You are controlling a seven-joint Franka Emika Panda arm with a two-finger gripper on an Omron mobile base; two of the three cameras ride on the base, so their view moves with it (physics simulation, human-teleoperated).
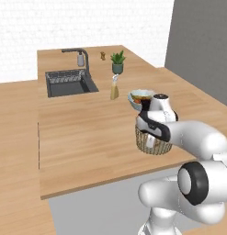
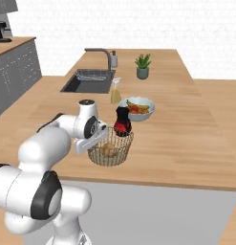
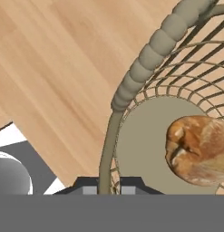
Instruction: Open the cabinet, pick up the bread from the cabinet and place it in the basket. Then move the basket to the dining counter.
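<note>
The hand (image 3: 109,190) is pinched tight on the rim of the basket (image 2: 111,152), one finger on each side of the wire. The basket is over the near edge of the table (image 1: 82,137); whether it touches the wood I cannot tell. The bread (image 3: 199,149) lies on its pale bottom. Just behind are a red bottle (image 2: 122,122) and a bowl (image 2: 138,108) of food; farther back, the sink (image 1: 69,83) and plant (image 1: 117,62).

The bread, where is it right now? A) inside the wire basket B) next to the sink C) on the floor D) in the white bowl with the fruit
A: the bread lies on the pale bottom of the basket, whose rim the shut gripper holds over the dining counter.
</note>
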